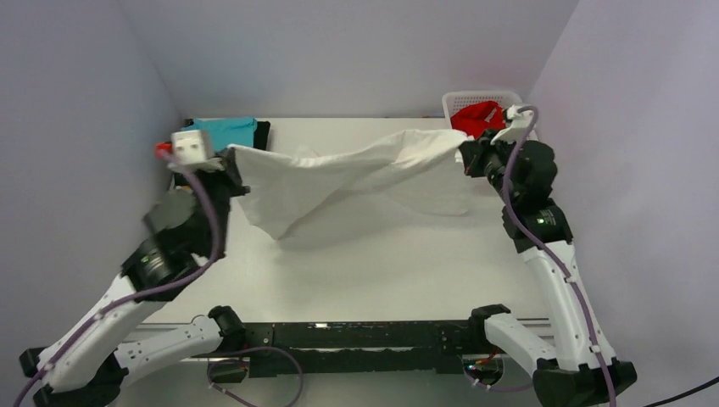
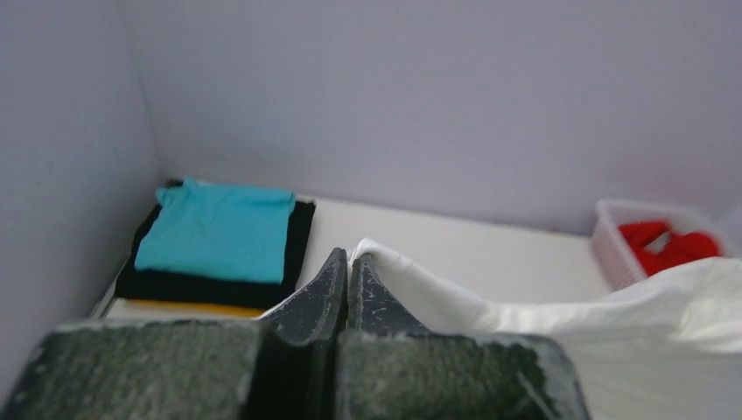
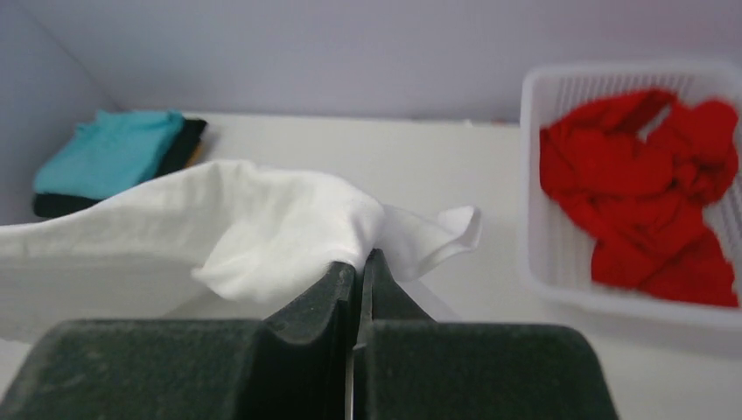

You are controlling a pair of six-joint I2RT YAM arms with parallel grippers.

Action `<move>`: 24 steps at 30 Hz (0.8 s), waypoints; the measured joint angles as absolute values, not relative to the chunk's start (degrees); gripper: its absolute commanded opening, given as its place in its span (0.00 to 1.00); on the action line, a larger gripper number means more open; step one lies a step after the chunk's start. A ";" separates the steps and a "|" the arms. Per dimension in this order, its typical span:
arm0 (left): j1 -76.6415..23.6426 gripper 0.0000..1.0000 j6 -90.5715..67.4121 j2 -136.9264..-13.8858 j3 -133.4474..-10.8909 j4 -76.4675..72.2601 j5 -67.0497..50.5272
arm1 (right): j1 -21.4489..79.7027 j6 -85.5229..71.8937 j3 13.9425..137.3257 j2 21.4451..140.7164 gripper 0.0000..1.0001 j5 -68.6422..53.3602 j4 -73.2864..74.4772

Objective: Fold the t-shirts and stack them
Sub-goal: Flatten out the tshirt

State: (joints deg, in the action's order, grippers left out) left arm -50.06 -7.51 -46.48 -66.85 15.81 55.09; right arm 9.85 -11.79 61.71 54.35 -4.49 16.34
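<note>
The large white t-shirt (image 1: 356,174) hangs stretched above the table between both arms. My left gripper (image 1: 231,154) is shut on its left end; in the left wrist view the gripper (image 2: 348,262) pinches a white fold (image 2: 411,271). My right gripper (image 1: 463,153) is shut on the right end, and the right wrist view shows white cloth (image 3: 262,227) bunched at the shut gripper (image 3: 361,261). A folded stack sits in the far left corner: the teal t-shirt (image 2: 219,229) on the black one (image 2: 302,236), a yellow-orange edge (image 2: 184,306) underneath. The red t-shirt (image 3: 647,184) lies crumpled in the basket.
The white lattice basket (image 1: 469,100) stands at the far right corner against the back wall, close behind my right gripper. Walls close in the table on the left, back and right. The hanging shirt's lower corner (image 1: 284,233) droops towards the tabletop (image 1: 381,271).
</note>
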 measured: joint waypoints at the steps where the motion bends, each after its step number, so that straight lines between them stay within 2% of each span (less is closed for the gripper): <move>1: -50.06 0.00 -4.82 -44.36 -68.01 14.50 53.63 | 9.85 -11.16 64.40 53.82 0.00 -5.50 17.39; 7: -50.06 0.00 5.39 -40.66 -83.22 12.38 43.79 | 9.91 -8.49 81.25 53.08 0.00 -11.86 22.90; 11: -50.06 0.00 9.08 -43.62 -100.12 17.80 34.44 | 9.91 -7.92 91.66 52.21 0.00 -14.06 27.31; 17: -50.04 0.00 12.82 -50.68 -123.28 23.59 25.12 | 9.96 -8.32 99.96 49.30 0.00 -16.88 29.39; 20: -50.04 0.00 15.29 -52.36 -125.43 22.39 24.69 | 9.96 -8.82 101.58 48.49 0.00 -16.78 29.47; 24: -49.93 0.00 23.51 -54.04 -116.95 11.79 31.66 | 9.96 -9.37 100.97 49.58 0.00 -14.66 30.20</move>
State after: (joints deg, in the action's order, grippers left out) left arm -49.93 23.51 -54.04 -116.95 11.79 31.66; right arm 9.96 -9.37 100.97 49.58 -14.66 30.20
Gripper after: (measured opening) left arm 0.014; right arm 0.025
